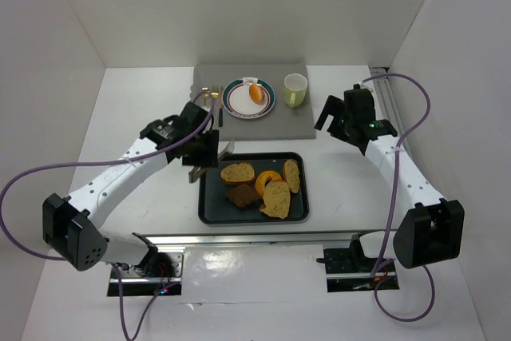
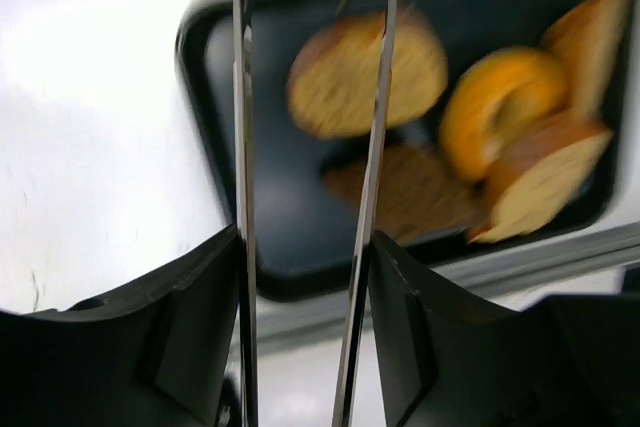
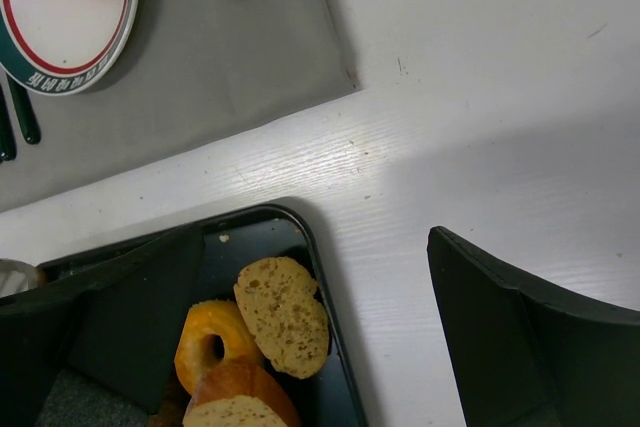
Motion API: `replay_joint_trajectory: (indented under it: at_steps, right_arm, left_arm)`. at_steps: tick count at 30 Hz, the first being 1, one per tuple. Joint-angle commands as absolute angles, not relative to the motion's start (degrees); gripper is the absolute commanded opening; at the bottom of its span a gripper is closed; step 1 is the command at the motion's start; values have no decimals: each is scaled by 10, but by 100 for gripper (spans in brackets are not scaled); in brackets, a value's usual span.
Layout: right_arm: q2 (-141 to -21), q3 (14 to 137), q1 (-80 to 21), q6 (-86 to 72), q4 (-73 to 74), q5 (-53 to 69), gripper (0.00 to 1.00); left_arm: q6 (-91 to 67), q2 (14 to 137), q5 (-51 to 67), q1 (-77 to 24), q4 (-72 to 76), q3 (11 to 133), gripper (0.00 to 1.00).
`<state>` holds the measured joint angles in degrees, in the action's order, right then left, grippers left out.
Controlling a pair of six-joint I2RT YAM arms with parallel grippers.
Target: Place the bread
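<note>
The left gripper [image 1: 204,151] is clamped on metal tongs [image 2: 243,97], whose blades stand apart over the dark tray [image 1: 209,207]. The tray sits mid-tabletop [image 1: 136,109] toward the near edge and holds bread slices [image 1: 237,172]. The right gripper [image 1: 330,114] hangs with jaws wide apart beside the grey mat [image 1: 295,121] at the far edge, where a roll [image 1: 255,93] lies on the plate [image 1: 237,104].

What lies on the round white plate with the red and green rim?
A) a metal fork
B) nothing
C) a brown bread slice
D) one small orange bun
D: one small orange bun rests on the round white plate.
</note>
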<state>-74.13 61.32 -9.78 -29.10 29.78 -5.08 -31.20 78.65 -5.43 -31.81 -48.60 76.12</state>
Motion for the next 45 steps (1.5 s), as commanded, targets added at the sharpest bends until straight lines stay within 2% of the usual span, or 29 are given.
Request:
replay_joint_trajectory:
  at_steps: [1,6,16,32,36,37,39,40,45]
  right_arm:
    - [-732,613,-103,-294,299,-47,100]
    - [-743,627,-109,-294,304,-47,100]
    - [-737,632,-120,-294,315,-47,100]
    - [-732,621,-126,-299,315,-53,100]
    - [-732,621,-126,-299,309,-53,100]
    - [-732,621,-126,-299,309,-53,100]
    - [-732,621,-126,-299,309,-53,100]
    - [-732,621,-126,-304,309,-53,100]
    - [-732,615,-132,-304,304,-53,100]
  left_arm:
    - [-374,741,-38,-321,-507,673,61]
    - [-401,669,45,-321,-455,565,60]
    - [-417,651,103,-316,-439,524,57]
    - [-425,668,38,-316,-463,519,60]
    - [-425,668,53,-316,-463,519,50]
    - [-425,668,59,-316,-463,519,40]
    - [-418,661,59,-316,-463,534,32]
    - [-418,655,59,-316,-472,541,24]
    - [-406,628,24,-316,-515,633,6]
